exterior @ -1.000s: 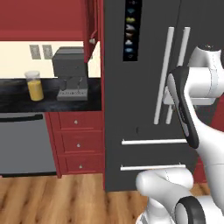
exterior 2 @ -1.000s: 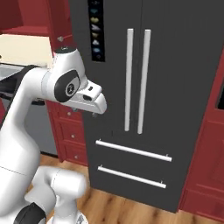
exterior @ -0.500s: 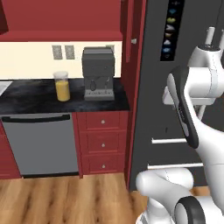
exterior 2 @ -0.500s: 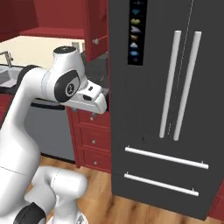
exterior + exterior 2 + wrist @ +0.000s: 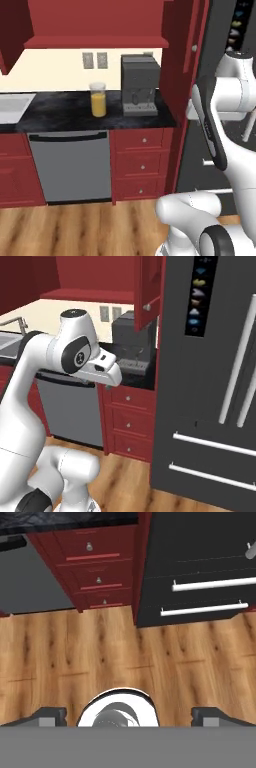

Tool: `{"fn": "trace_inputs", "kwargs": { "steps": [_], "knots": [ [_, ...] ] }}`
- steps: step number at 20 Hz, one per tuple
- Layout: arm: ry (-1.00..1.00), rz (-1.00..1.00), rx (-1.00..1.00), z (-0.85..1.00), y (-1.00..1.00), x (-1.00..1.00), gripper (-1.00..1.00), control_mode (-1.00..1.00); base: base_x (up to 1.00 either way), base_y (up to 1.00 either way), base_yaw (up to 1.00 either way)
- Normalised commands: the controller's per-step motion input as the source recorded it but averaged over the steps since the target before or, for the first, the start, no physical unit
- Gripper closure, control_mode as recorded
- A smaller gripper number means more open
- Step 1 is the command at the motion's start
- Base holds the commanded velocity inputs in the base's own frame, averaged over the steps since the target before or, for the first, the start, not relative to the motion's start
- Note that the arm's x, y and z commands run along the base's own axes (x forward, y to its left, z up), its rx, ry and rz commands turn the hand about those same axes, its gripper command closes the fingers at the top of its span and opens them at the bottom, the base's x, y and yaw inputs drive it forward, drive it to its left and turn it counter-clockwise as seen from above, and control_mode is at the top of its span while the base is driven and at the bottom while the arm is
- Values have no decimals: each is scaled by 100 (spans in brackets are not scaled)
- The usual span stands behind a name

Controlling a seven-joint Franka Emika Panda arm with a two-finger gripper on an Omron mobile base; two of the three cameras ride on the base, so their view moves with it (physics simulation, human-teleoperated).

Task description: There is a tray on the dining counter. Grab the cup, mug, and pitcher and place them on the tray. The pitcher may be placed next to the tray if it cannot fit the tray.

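We find the pitcher [image 5: 98, 99] standing upright on the narrow black countertop [image 5: 60, 107], at about ten o'clock from the middle of the left base view. It is a clear vessel with orange liquid in its lower part, and nothing touches it. At its three o'clock, near but apart, sits a grey coffee machine [image 5: 140, 85]; the same machine [image 5: 129, 338] appears in the right base view behind the arm. At the pitcher's nine o'clock, the corner of a white sink [image 5: 12, 106] meets the frame's edge. Below the counter we see a grey dishwasher [image 5: 70, 165] at six o'clock of the pitcher and red drawers [image 5: 142, 165] at five o'clock, with the dark refrigerator [image 5: 215, 381] further right.

The gripper [image 5: 127, 717] hangs over the wooden floor [image 5: 125, 652], its two dark tips spread wide at the bottom of the hand view with nothing between them; we judge it open and empty.

As for progress, we judge that the pitcher has not been collected and the arm is well apart from it. Of the tray, the cup and the mug we can say nothing from here, so their share of the work cannot be judged. What is left at least: reach the pitcher, grasp it, and carry it to the dining counter.
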Motion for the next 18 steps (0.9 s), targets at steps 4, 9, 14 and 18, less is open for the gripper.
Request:
{"fn": "trace_inputs", "kwargs": {
  "steps": [4, 9, 14, 18],
  "knots": [
    [0, 0, 0, 0, 0, 0, -100, 100, 49, 48, 0],
    [0, 0, 0, 0, 0, 0, -100, 100, 62, 51, 0],
    [0, 0, 0, 0, 0, 0, -100, 100, 68, 55, 0],
    [0, 0, 0, 0, 0, 0, -100, 100, 59, 56, 0]
  ]
}}
